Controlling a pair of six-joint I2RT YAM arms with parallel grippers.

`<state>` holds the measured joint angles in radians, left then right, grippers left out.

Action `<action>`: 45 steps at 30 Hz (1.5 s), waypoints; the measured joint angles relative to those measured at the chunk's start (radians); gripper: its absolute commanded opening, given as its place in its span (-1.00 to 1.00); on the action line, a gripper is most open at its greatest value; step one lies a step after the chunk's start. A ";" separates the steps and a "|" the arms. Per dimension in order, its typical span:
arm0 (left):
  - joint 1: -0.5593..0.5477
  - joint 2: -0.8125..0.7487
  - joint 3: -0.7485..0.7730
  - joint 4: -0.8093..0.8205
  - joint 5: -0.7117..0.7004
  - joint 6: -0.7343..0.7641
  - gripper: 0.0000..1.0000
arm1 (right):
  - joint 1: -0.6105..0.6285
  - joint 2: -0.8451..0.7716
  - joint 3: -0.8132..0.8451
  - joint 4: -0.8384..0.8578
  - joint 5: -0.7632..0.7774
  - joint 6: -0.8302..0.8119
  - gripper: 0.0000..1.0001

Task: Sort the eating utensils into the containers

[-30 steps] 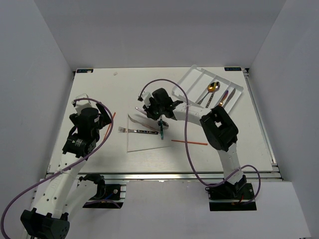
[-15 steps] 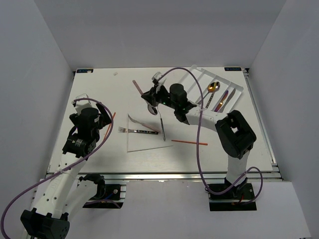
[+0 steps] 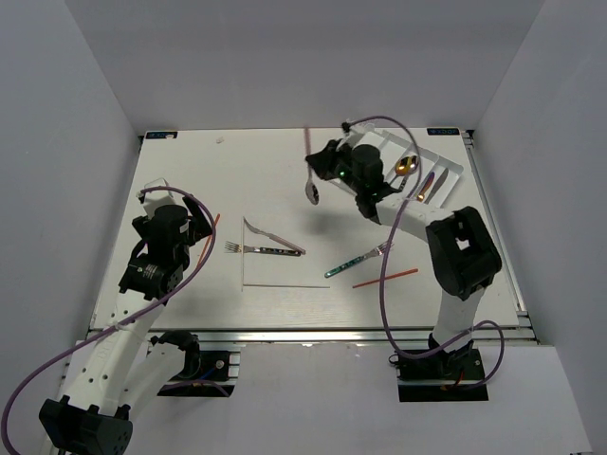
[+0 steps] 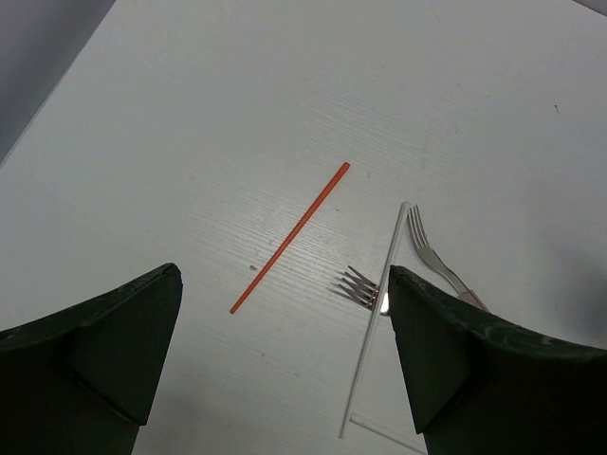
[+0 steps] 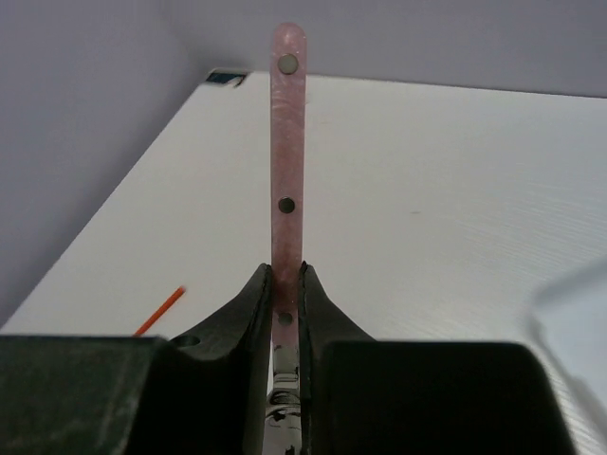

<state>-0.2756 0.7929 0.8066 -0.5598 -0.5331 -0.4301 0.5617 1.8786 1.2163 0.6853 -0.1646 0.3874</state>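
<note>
A pink-handled spoon (image 5: 287, 142) is held up near the tray (image 3: 438, 159)
Its handle is pinched by the right gripper (image 5: 285, 280); it should be aligned with a compartment before lowering. The left gripper (image 4: 283, 284) is spread wide.

In the overhead view the white-and-black left arm (image 3: 114, 332) rises from the lower-left corner to mid-left of the frame. Its black two-finger left gripper (image 3: 201, 227) points toward the back of the table. In its wrist view, the jaws stand spread wide, one at each lower corner. The right arm (image 3: 462, 256) climbs from the lower right, bends at a black elbow right of centre, and reaches up-left to upper centre. Its right gripper (image 3: 325, 167) is clamped on a pink-handled silver spoon (image 5: 287, 142), and both fingers (image 5: 254, 303) press the handle.
</note>
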 measured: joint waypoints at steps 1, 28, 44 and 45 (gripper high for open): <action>0.000 0.000 0.000 0.000 0.000 0.000 0.96 | -0.029 -0.017 0.011 -0.048 0.056 0.030 -1.00; 0.000 -0.009 0.000 0.007 0.018 0.002 0.96 | -0.456 0.266 0.391 -0.737 0.616 0.362 -0.84; 0.000 -0.007 0.000 0.007 0.018 0.003 0.96 | -0.454 0.121 0.323 -0.738 0.494 0.288 0.79; 0.000 -0.007 0.000 0.007 0.018 0.003 0.96 | -0.447 0.088 0.319 -0.743 0.495 0.277 0.79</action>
<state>-0.2756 0.7860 0.8066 -0.5526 -0.5148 -0.4267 0.1146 1.9663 1.5349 -0.0582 0.3302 0.6640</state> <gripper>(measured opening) 0.981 0.892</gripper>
